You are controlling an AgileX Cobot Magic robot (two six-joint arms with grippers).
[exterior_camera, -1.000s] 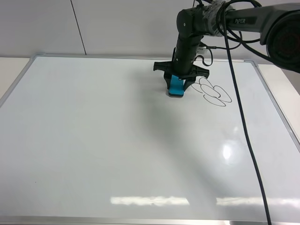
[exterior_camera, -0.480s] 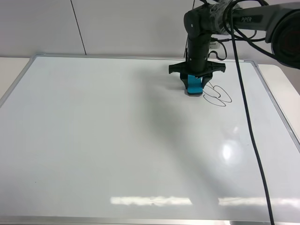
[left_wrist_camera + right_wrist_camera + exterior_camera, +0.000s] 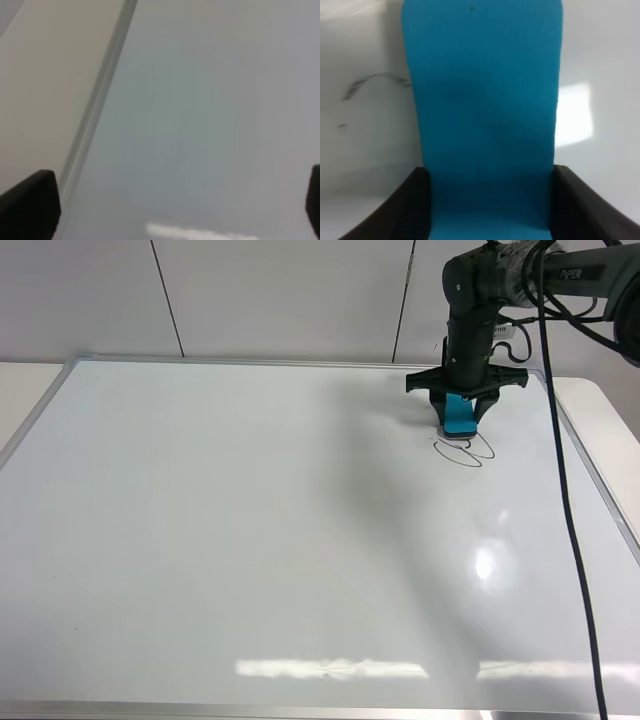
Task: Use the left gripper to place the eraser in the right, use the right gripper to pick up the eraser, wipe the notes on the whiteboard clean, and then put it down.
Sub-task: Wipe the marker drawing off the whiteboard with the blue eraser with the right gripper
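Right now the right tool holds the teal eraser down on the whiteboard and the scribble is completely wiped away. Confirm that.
Not quite. The right tool does hold the eraser on the whiteboard, but the notes are not wiped away: black marker loops show just in front of the eraser in the exterior high view.

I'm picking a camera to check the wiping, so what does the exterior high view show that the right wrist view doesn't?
Only the exterior high view shows the whole whiteboard with its silver frame, the arm, and the looped notes right beside the eraser. Only the right wrist view shows the eraser's textured teal top close up and a faint grey stroke beside it. Both show the right gripper clamped on the eraser, on the board.
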